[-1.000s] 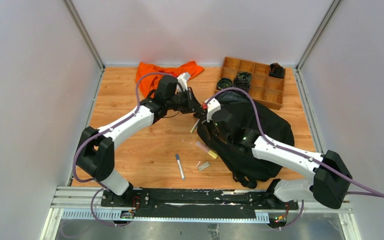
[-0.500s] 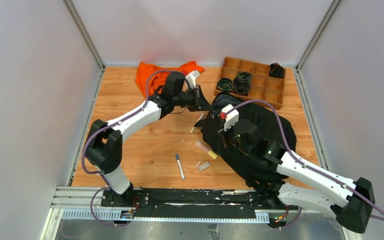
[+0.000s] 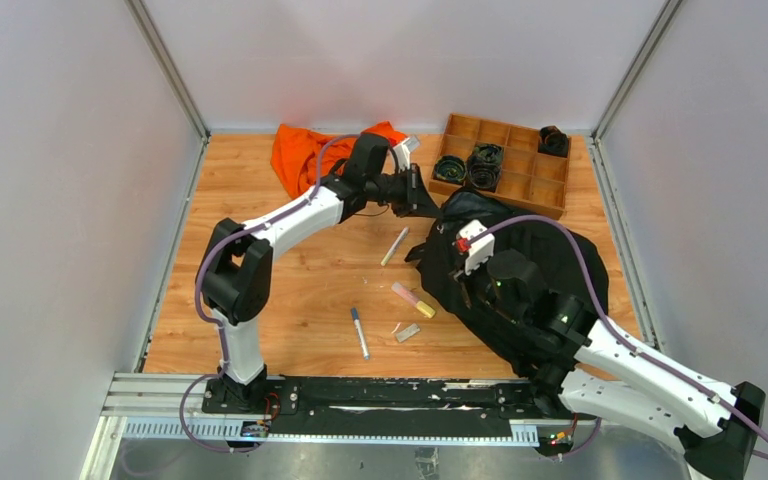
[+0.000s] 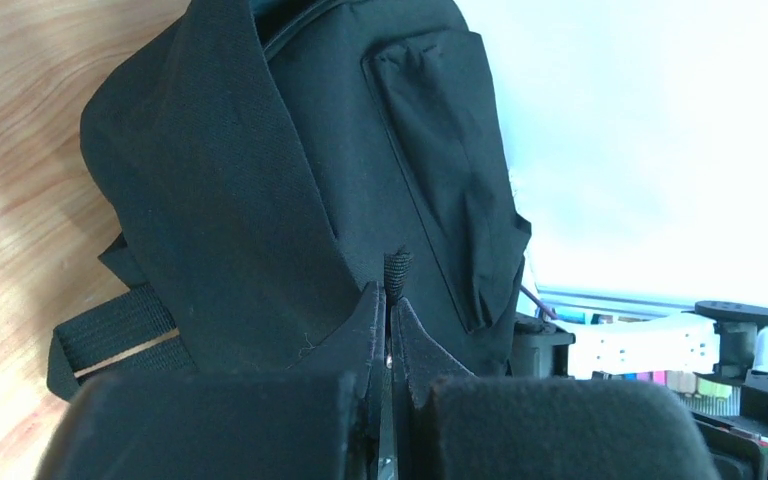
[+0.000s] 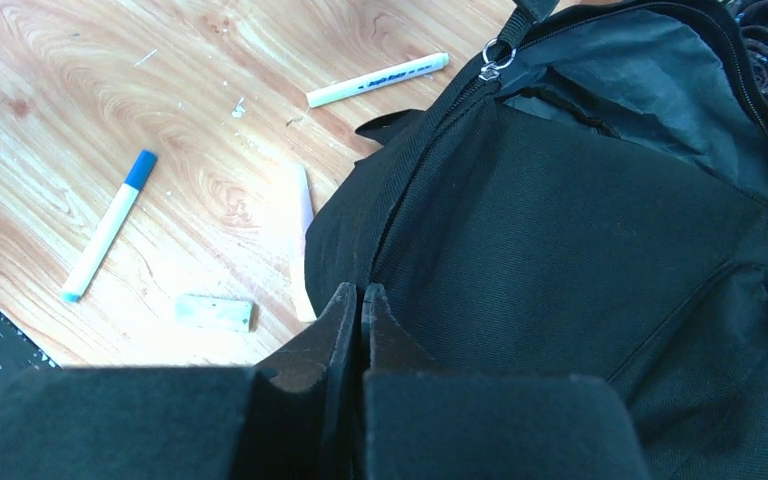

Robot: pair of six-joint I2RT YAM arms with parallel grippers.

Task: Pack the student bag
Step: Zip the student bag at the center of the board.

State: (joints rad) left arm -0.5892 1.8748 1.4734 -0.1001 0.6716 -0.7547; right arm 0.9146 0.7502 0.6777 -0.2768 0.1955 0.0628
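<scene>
Black fabric marks the one student bag, lying right of centre on the wooden table, its main zip open and the lining showing in the right wrist view. Two arms reach it. The left gripper is at the bag's far end, its jaws pressed together on a short black webbing tab that stands up between the tips. The right gripper is closed, its tips against the bag's front edge; I cannot tell whether any fabric is caught between them.

Four small things lie loose on the wood just left of the bag: one white marker, one pink and yellow stick touching the bag's edge, one white pen with a blue cap and one small pale block.

At the far side sit one crumpled orange cloth and one wooden compartment tray, which holds four black coiled items, each in its own compartment.
</scene>
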